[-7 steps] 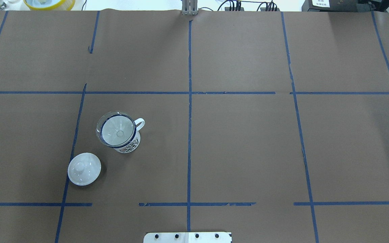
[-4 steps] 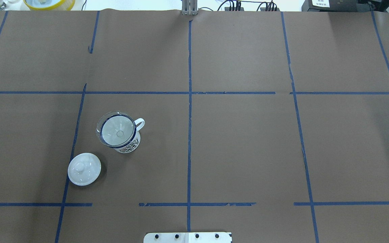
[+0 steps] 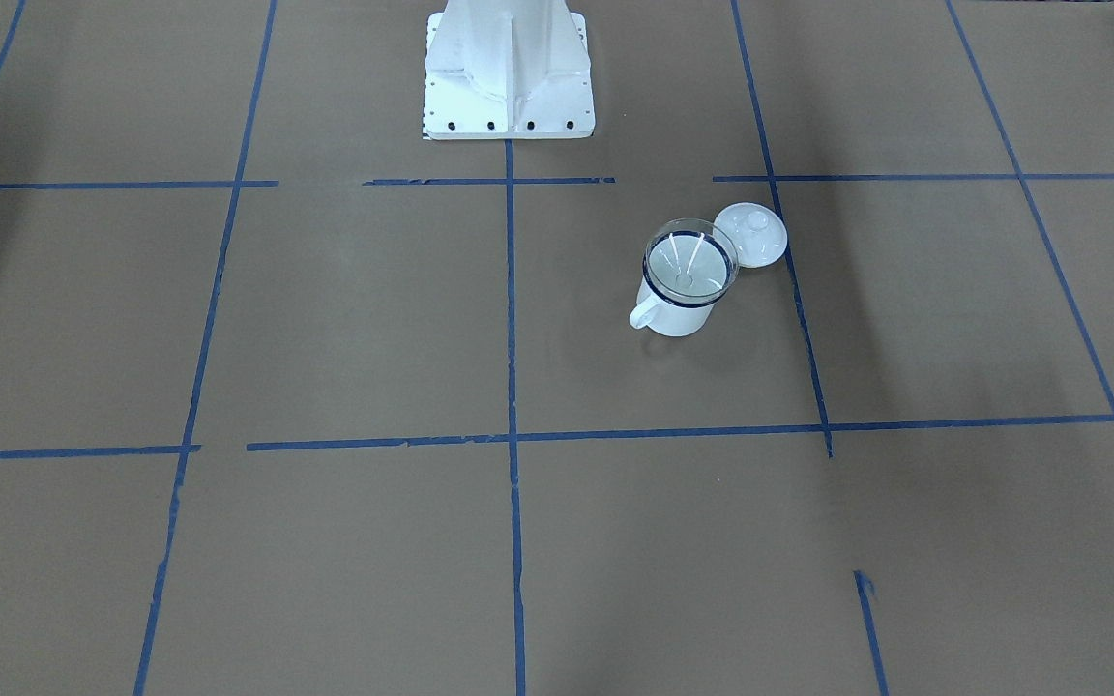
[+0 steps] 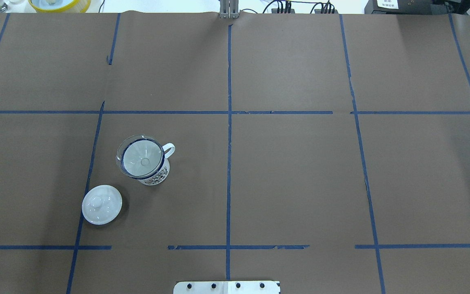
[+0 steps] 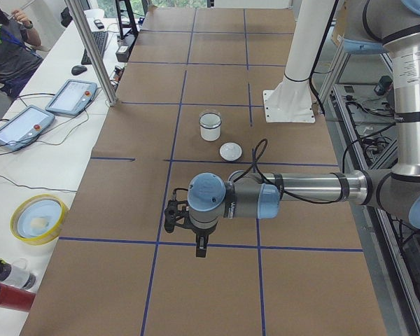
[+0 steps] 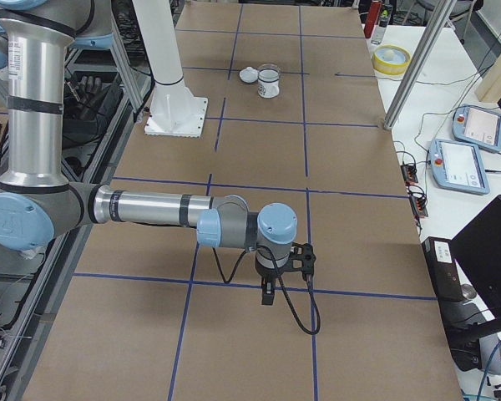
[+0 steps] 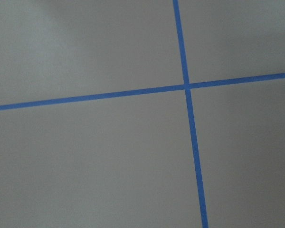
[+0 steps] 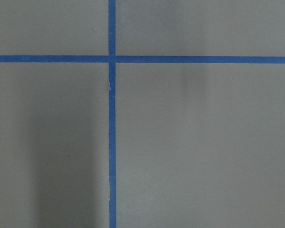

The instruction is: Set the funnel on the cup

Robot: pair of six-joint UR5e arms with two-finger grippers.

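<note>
The clear funnel [image 4: 141,157] sits upright in the mouth of the white enamel cup [image 4: 156,174], its rim resting on the cup's dark blue rim. The cup's handle points to the overhead view's right. Both also show in the front view, funnel [image 3: 689,257] on cup [image 3: 679,315]. No gripper is near them. My left gripper [image 5: 199,247] shows only in the left side view, pointing down far from the cup [image 5: 210,127]. My right gripper [image 6: 267,294] shows only in the right side view, far from the cup [image 6: 269,83]. I cannot tell whether either is open or shut.
A round white knobbed lid [image 4: 101,204] lies on the table next to the cup, nearer the robot. The robot's white base [image 3: 509,77] stands at the table's near edge. A yellow bowl [image 4: 59,4] and control tablets [image 5: 73,96] lie beyond the far edge.
</note>
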